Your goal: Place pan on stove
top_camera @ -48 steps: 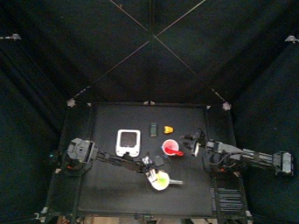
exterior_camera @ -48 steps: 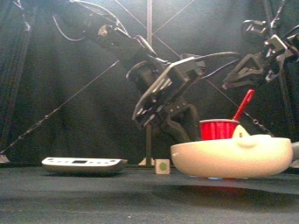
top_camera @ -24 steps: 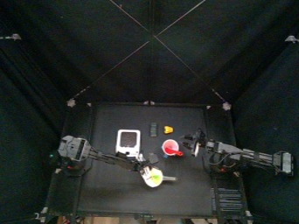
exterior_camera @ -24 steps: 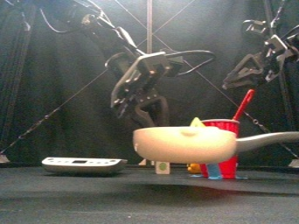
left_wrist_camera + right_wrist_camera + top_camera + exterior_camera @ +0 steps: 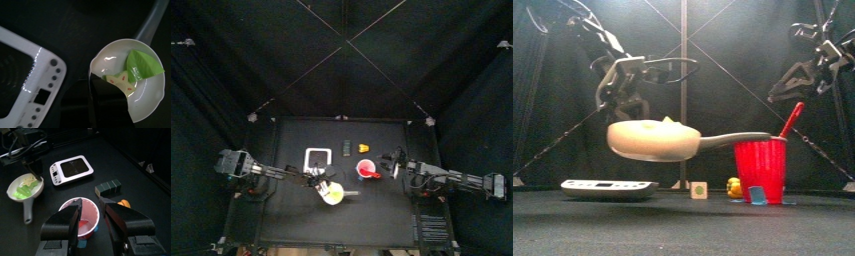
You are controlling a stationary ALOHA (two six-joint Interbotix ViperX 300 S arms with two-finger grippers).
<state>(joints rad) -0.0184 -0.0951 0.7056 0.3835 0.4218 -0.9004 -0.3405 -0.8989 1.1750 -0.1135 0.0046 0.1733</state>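
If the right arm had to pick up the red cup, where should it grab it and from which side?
Probably the rim, from above: the red cup stands upright, mouth open, so one jaw goes inside and one outside, away from the red stick leaning out. The right gripper hangs open close by.

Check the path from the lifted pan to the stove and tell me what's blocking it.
Nothing visible blocks it. The left gripper holds the pan in the air beside the stove, whose top is bare. The red cup stands on the pan's far side, away from the stove.
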